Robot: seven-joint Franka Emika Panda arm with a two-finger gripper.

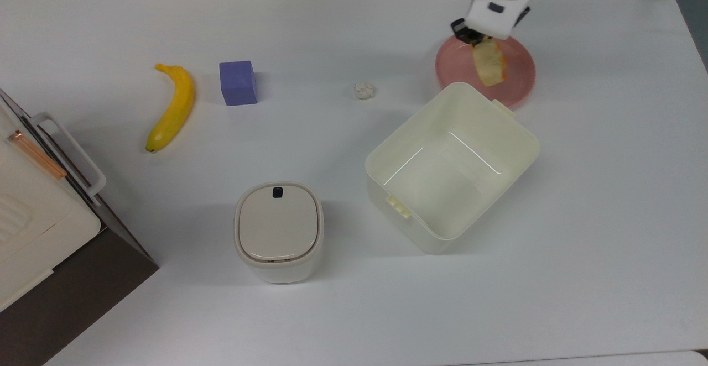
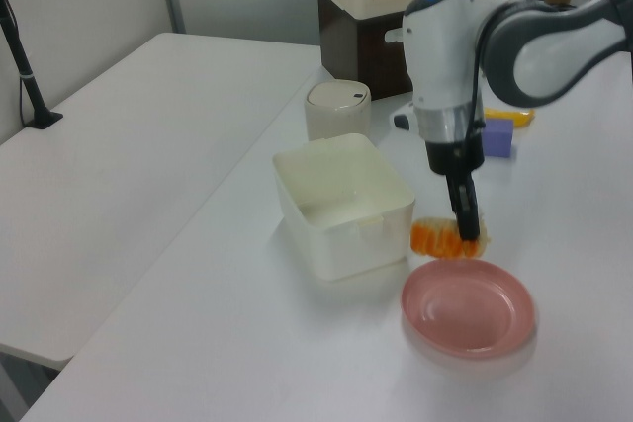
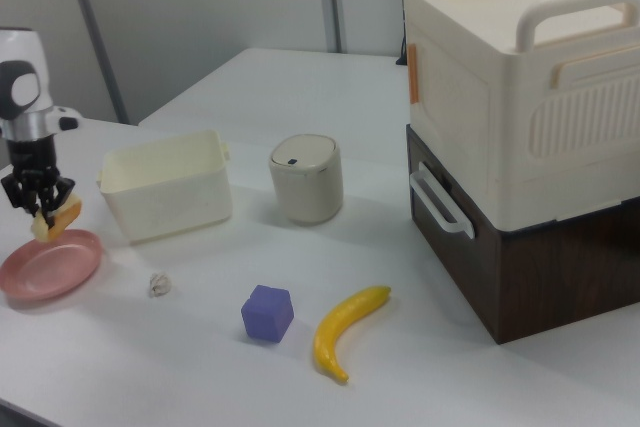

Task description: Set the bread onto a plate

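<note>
The bread [image 1: 489, 63] [image 2: 442, 238] [image 3: 57, 219], orange-brown on top and cream on its sides, hangs in the air with my gripper [image 1: 477, 38] [image 2: 468, 231] [image 3: 42, 203] shut on it. It is held a little above the pink plate [image 1: 514, 81] [image 2: 467, 307] [image 3: 45, 265], within the plate's rim in the top view. In the left view the loaf hangs just above the plate's far edge, apart from it.
A cream square tub [image 1: 451, 167] stands right beside the plate. A small white crumpled ball [image 1: 363, 90], a purple cube [image 1: 238, 82], a yellow banana [image 1: 170, 107] and a lidded cream canister [image 1: 279, 230] lie on the white table. A cream-and-brown box stack [image 3: 520, 137] stands at the top view's left edge.
</note>
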